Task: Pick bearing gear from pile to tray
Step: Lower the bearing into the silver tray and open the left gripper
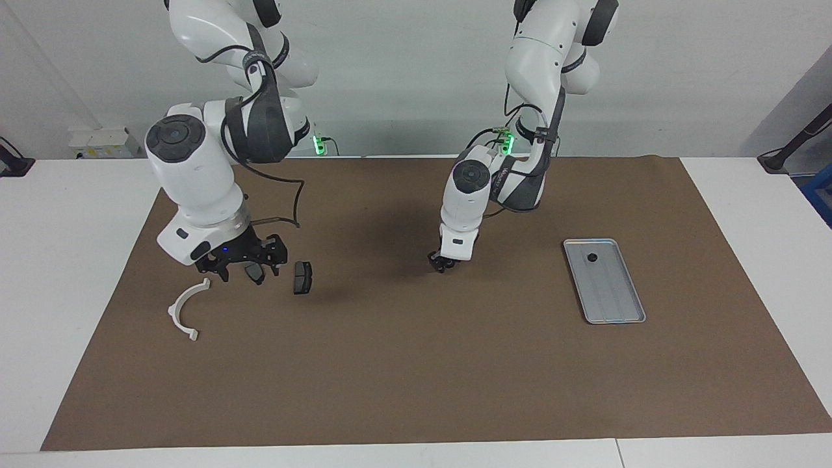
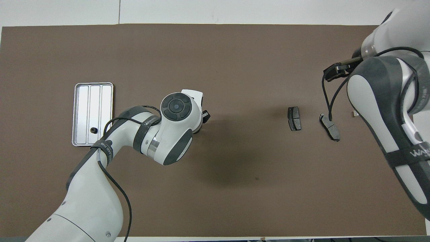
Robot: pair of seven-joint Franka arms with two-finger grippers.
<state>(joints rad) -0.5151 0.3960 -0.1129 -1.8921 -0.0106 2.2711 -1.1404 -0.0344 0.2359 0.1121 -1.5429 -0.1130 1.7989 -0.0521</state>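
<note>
The left gripper, low on the brown mat between pile and tray, appears nearly shut, possibly on a small bearing gear that could slip unseen; the right gripper moves, wide open, above the pile.

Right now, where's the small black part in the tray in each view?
Facing view: the black part lies in the tray, at the tray's end nearer the robots, toward the left arm's end of the table.
Overhead view: the same part lies near the tray's lower edge, again the end nearer the robots.
Shared landmark: the tray itself, the only metal thing on the brown mat.
</note>
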